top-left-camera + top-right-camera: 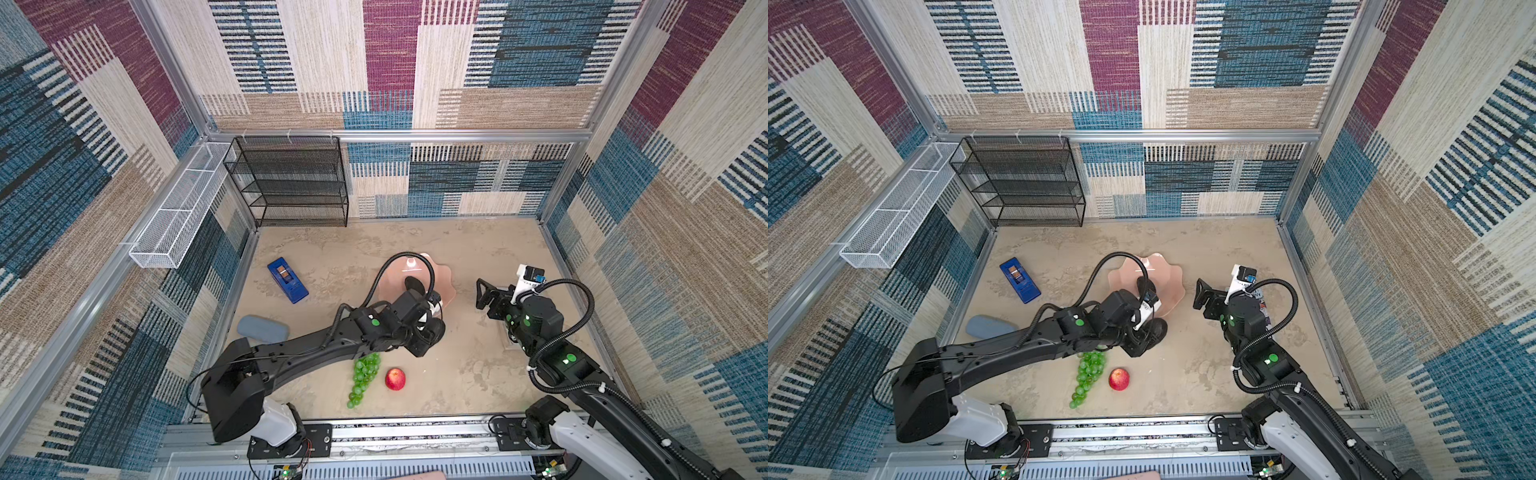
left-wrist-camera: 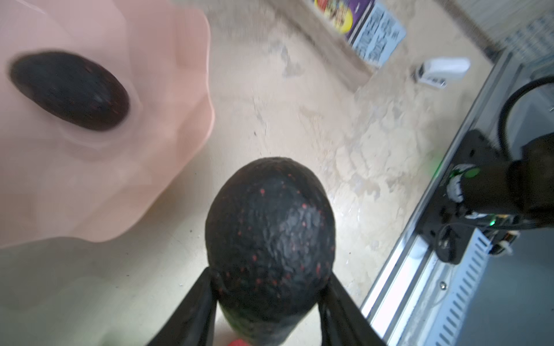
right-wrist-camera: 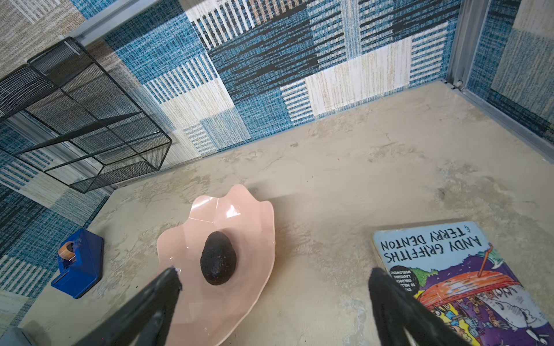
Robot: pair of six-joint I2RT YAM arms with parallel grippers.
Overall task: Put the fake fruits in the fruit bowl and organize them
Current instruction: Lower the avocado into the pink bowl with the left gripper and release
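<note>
My left gripper [image 2: 269, 278] is shut on a dark avocado [image 2: 269, 233], its two fingers pressed against the fruit's sides. In both top views that avocado [image 1: 435, 330] hangs just in front of the pale pink fruit bowl [image 1: 444, 279], over the table. A second avocado [image 3: 218, 258] lies in the bowl's middle. The green grapes [image 1: 363, 378] and the red apple [image 1: 395, 379] lie side by side near the front edge, partly under the left arm. My right gripper [image 3: 275, 274] is open and empty, hovering right of the bowl.
A blue box [image 1: 287, 280] and a grey case [image 1: 262, 329] lie at the left. A black wire shelf [image 1: 291, 183] and a white wire basket [image 1: 178, 208] stand at the back left. A book [image 3: 449, 284] lies under the right arm.
</note>
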